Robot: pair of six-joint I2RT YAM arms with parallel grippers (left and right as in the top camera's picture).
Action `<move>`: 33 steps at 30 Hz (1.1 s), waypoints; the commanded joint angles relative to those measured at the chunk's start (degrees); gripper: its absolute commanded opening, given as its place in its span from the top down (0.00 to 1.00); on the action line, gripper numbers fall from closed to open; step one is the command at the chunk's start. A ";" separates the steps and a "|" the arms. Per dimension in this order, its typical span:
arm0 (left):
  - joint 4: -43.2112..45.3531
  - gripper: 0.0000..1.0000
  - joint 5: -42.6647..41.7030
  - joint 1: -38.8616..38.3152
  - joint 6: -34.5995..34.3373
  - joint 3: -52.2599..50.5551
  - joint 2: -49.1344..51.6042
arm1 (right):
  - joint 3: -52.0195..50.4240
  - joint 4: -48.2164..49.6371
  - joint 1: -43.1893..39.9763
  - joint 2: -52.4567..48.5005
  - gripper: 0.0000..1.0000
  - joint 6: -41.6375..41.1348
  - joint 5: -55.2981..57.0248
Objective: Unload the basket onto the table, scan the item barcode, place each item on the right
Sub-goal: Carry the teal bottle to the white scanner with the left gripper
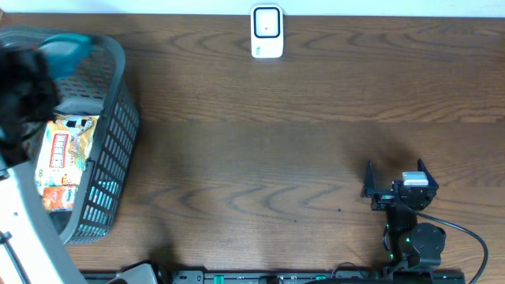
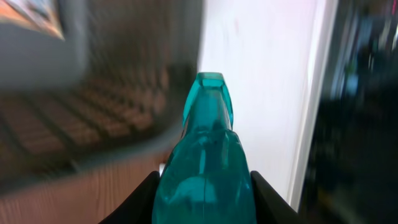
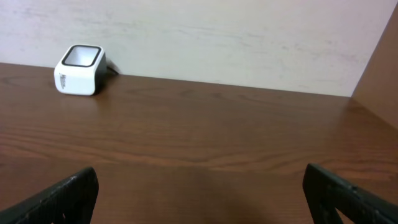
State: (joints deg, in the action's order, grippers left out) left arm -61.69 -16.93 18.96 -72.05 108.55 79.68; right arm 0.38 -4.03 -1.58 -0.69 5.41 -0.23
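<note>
A teal see-through bottle (image 2: 208, 168) sits between the two black fingers of my left gripper (image 2: 205, 198), which is shut on it. From overhead the bottle (image 1: 69, 50) shows as a teal blur, held by the left gripper (image 1: 49, 67) above the far end of the grey basket (image 1: 126, 95). No barcode shows on it. The white scanner (image 1: 267, 31) stands at the table's far edge, and appears in the right wrist view as the scanner (image 3: 79, 70) at far left. My right gripper (image 1: 394, 170) rests open near the front right, nothing between its fingers (image 3: 74, 193).
The grey mesh basket at the left also holds a yellow-and-red snack packet (image 1: 67, 150). A pale wall (image 3: 217, 37) runs behind the table. The left arm's white link (image 1: 24, 229) crosses the lower left corner.
</note>
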 commanded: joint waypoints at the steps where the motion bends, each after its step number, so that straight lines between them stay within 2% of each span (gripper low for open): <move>1: 1.49 0.80 -4.37 -8.66 2.47 1.25 1.36 | -0.07 -0.24 0.09 0.31 0.01 -0.63 0.28; 7: 0.48 0.80 3.04 -24.22 11.45 1.25 6.19 | -0.07 -0.24 0.09 0.31 0.01 -0.63 0.28; 11: -2.43 0.80 7.98 -31.93 17.84 1.25 10.12 | -0.07 -0.24 0.09 0.31 0.01 -0.63 0.28; 14: -2.58 0.76 8.87 -37.18 25.00 1.25 13.97 | -0.07 -0.24 0.09 0.31 0.01 -0.63 0.28; 16: -3.28 0.76 9.38 -39.91 29.97 1.25 16.50 | -0.07 -0.24 0.09 0.31 0.01 -0.63 0.28; 19: -6.27 0.76 12.90 -43.15 33.46 1.25 20.52 | -0.07 -0.24 0.09 0.31 0.01 -0.63 0.28; 25: -11.28 0.76 13.07 -47.84 41.79 1.25 28.26 | -0.07 -0.24 0.09 0.31 0.01 -0.63 0.28; 30: -12.46 0.75 13.11 -51.19 54.64 1.25 31.61 | -0.07 -0.24 0.09 0.31 0.01 -0.63 0.28; 33: -12.26 0.75 13.14 -52.78 60.06 1.18 32.33 | -0.07 -0.24 0.09 0.31 0.01 -0.63 0.28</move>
State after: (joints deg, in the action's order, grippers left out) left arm -73.71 -4.56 -32.40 -22.41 108.53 112.57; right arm 0.38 -4.05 -1.58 -0.69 5.41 -0.25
